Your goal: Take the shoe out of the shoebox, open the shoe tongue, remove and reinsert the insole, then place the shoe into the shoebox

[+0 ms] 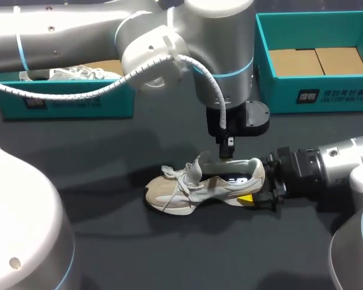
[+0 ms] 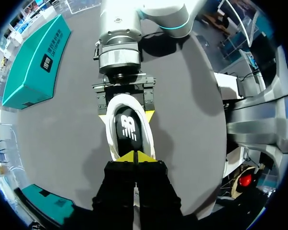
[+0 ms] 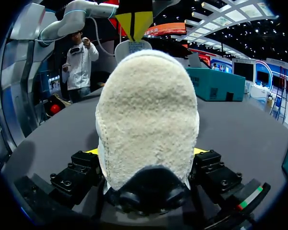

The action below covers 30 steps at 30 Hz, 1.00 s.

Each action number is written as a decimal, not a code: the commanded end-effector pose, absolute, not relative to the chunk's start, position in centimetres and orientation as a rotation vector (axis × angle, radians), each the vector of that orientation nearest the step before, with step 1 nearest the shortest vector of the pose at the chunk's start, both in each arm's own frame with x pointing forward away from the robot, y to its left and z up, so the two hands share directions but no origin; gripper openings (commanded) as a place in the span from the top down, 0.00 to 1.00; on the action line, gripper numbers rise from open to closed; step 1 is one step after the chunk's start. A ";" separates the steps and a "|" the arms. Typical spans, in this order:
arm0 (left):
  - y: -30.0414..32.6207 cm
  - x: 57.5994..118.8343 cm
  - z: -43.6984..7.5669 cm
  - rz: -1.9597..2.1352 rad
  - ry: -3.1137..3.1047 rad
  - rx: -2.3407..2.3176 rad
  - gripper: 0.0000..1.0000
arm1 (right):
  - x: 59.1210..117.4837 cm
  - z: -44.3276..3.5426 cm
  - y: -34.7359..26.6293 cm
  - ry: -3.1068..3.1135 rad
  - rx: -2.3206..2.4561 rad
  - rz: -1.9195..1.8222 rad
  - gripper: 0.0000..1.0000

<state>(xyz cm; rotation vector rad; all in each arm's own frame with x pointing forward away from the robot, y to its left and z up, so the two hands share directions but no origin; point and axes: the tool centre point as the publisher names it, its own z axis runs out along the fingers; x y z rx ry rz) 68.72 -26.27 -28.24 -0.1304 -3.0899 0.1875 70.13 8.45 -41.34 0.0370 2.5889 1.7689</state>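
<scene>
A beige and white sneaker point(image 1: 199, 184) stands on its sole on the dark table, toe to the left. My right gripper point(image 1: 254, 187) comes in from the right and is shut on its heel; in the right wrist view the fuzzy heel point(image 3: 146, 115) fills the space between the fingers. My left arm reaches past the middle, and its gripper point(image 1: 225, 154) points straight down at the shoe's opening. In the left wrist view its yellow tips point(image 2: 134, 157) are pressed together just above the black insole point(image 2: 128, 128), near the tongue end. I cannot tell whether they pinch anything.
A teal shoebox point(image 1: 60, 99) at the back left holds another white shoe point(image 1: 72, 74). A second teal shoebox point(image 1: 314, 90) with a brown cardboard floor stands at the back right. Bare table lies in front of the sneaker.
</scene>
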 end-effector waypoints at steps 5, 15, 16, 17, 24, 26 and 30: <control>-27.8 69.0 -32.0 0.229 -3.035 -0.171 1.00 | 70.1 -41.3 8.4 2.593 0.038 1.765 1.00; -27.7 69.0 -32.2 0.237 -3.029 -0.204 1.00 | 70.1 -41.3 8.4 2.593 0.038 1.765 1.00; -27.7 69.0 -32.2 0.237 -3.029 -0.204 1.00 | 70.1 -41.3 8.4 2.593 0.038 1.765 1.00; -27.7 69.0 -32.2 0.237 -3.029 -0.204 1.00 | 70.1 -41.3 8.4 2.593 0.038 1.765 1.00; -28.1 69.5 -34.6 0.197 -2.990 -0.167 1.00 | 70.1 -41.3 8.4 2.593 0.038 1.765 1.00; -28.1 69.5 -34.9 0.189 -2.993 -0.160 1.00 | 70.1 -41.3 8.4 2.593 0.038 1.765 1.00; -28.1 69.6 -35.5 0.169 -2.983 -0.140 1.00 | 70.1 -41.3 8.4 2.593 0.038 1.765 1.00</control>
